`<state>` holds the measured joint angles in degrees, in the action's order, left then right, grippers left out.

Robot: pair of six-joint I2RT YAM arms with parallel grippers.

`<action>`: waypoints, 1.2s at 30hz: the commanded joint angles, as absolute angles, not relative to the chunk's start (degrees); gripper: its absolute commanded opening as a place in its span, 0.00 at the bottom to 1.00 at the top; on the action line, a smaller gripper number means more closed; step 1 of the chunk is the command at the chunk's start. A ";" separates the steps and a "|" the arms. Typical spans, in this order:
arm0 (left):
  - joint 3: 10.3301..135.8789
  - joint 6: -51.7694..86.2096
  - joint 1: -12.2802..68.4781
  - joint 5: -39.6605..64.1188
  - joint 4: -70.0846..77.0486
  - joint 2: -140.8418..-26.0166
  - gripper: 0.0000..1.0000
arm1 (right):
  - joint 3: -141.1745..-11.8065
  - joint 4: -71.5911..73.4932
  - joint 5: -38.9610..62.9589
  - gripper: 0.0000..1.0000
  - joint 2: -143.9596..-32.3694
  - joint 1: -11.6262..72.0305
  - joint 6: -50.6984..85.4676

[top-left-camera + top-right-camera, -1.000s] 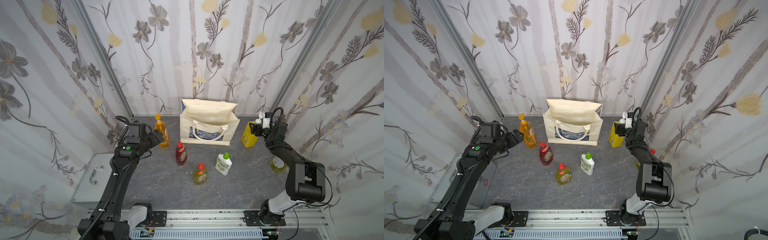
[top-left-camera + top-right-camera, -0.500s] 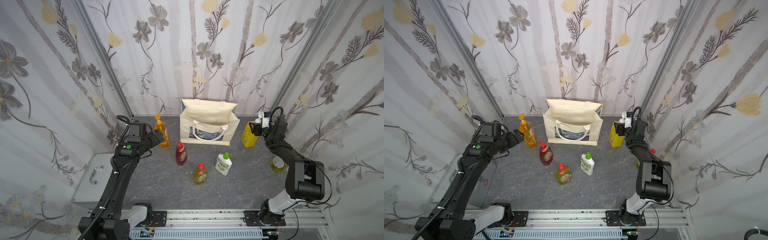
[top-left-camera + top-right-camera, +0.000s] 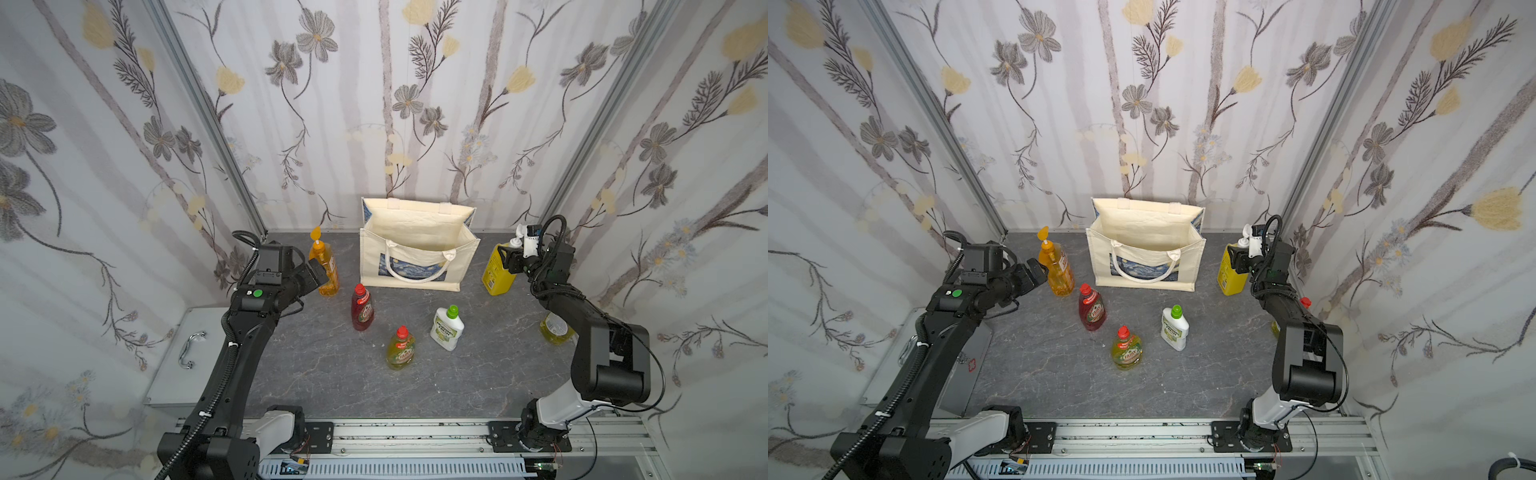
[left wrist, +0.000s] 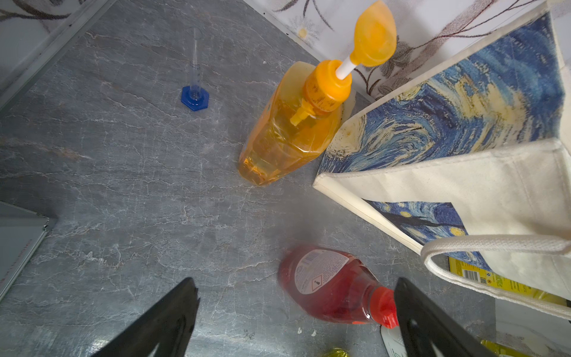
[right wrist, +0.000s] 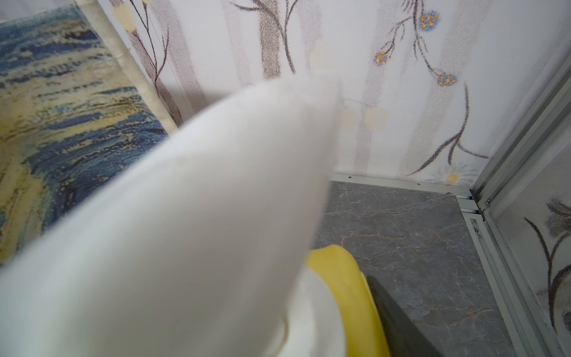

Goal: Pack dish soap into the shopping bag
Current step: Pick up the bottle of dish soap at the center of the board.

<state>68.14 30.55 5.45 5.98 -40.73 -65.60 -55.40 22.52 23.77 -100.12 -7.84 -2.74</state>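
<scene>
Both top views: left claw [image 3: 318,272] gaped empty beside the orange pump bottle [image 3: 330,282]; right claw [image 3: 509,261] clasped the yellow pump bottle [image 3: 494,280], right of the centred shopping bag [image 3: 372,266]. Left wrist: fingers [image 4: 167,321] stood apart. Right wrist: one finger [image 5: 398,315] pressed the bottle.

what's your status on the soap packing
Left gripper open, empty. Right gripper at yellow plastic pump bottle, grip unconfirmed. Cream canvas starry-print bag open, nothing between them.

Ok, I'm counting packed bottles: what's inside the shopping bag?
Only bare cream lining shows inside the shopping bag in both top views, no bottle. Its front wall hides part of the bottom.
</scene>
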 commanded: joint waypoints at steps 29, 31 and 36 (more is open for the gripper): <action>62.94 32.77 5.46 5.39 -37.28 -61.80 1.00 | -72.42 9.68 19.87 0.32 -89.27 -4.29 3.01; 62.39 32.79 5.45 5.43 -37.11 -61.24 1.00 | -75.13 7.89 19.13 0.32 -88.95 -3.83 3.06; 61.32 32.79 5.45 5.45 -37.18 -59.89 1.00 | -83.60 2.21 17.50 0.32 -89.23 -2.61 2.70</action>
<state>61.73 32.01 5.45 5.80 -39.00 -60.58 -79.48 -5.96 17.80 -90.08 -2.96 2.81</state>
